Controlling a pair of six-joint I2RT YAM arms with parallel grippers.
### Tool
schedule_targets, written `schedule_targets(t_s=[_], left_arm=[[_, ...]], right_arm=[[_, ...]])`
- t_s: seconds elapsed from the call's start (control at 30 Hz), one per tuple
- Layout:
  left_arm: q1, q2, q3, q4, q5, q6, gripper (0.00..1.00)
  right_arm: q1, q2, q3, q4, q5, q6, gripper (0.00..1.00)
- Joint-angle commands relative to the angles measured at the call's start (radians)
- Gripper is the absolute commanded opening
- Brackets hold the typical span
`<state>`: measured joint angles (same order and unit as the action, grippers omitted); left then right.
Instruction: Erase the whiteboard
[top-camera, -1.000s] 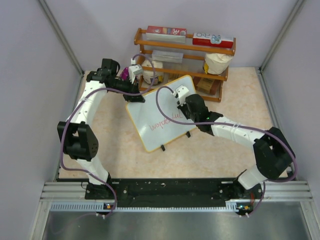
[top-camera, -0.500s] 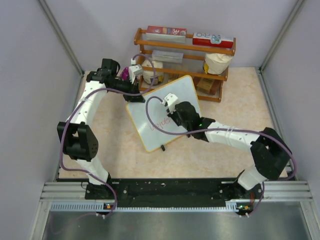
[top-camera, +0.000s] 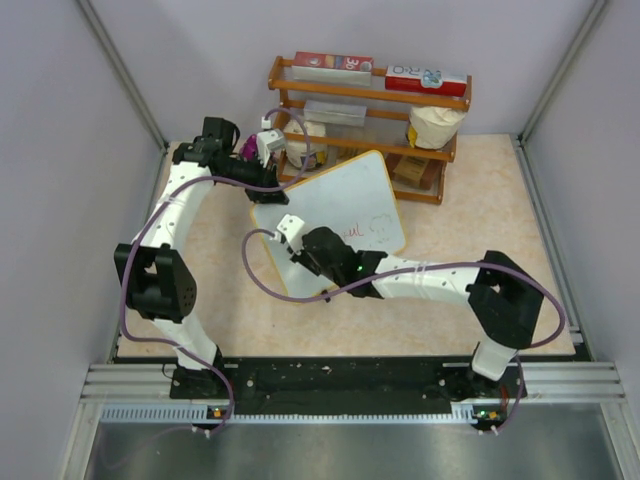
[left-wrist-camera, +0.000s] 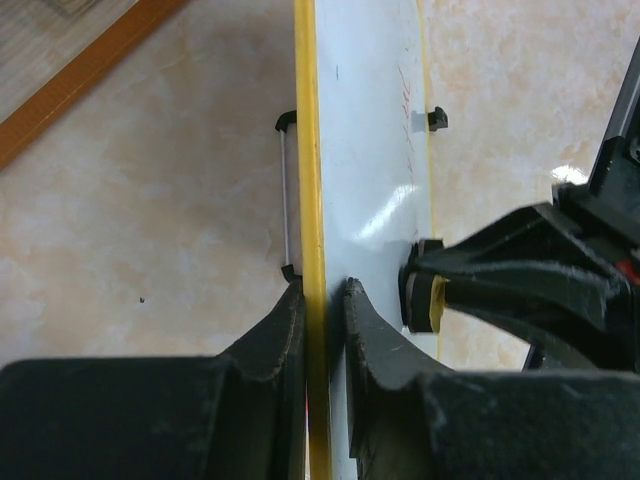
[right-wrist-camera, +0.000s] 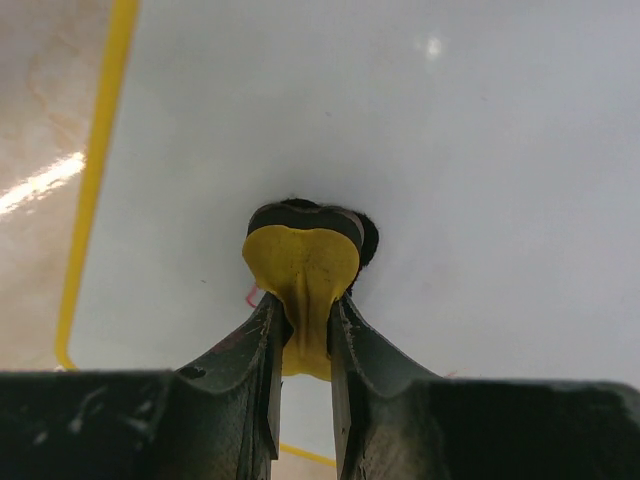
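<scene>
Right claw (right-wrist-camera: 305, 322) is clamped shut on a small eraser (right-wrist-camera: 300, 262): yellow grip, black pad. In the right wrist view the pad is pressed flat on the white face. The top view puts it on the lower-left part of the whiteboard (top-camera: 350, 195), close to the yellow frame there.

Left claw (left-wrist-camera: 322, 308) is closed on the board's yellow edge, one finger on the back and one on the front, pinching the frame near the upper-left corner. It's bracing, not wiping.

The whiteboard stands tilted on its black feet (left-wrist-camera: 437, 119) mid-desk, just in front of the wooden rack (top-camera: 370, 95), with the marbled desk (top-camera: 470, 200) bare around it.

Red writing (top-camera: 352, 232) shows mid-board with a small scribble to its right. Both are off to the right of the pad, not under it. The area around the pad looks clean apart from a faint red trace by the claw tip.

Step, my read: mid-wipe, with the eraser at the left end of a pass. Task is partly done and the right half has marks to clear.

Next move calls for dragging the pad rightward across the red marks, pressed flat, while the left claw holds firm so the board doesn't tip or slide on its feet. Probably more than one pass.
</scene>
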<state>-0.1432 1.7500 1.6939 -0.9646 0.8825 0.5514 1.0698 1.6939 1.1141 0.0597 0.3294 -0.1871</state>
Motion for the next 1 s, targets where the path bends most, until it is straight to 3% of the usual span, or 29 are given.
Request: schedule_targets(t_s=[0.0,0.43,0.97], left_arm=[[-0.029,-0.03,-0.011,0.012,0.024,0.061,0.0],[-0.038,-0.035,-0.01,0.015,0.019,0.054,0.0],[-0.038,-0.041,-0.016,0.0,0.026,0.09,0.0]], right_arm=[[0.061,0.107,0.082,0.031,-0.084,0.044,0.0],[0.091,0.102,0.069,0.051,0.042,-0.021,0.0],[-0.168,-0.095,-0.141,0.043,0.069,-0.006,0.0]])
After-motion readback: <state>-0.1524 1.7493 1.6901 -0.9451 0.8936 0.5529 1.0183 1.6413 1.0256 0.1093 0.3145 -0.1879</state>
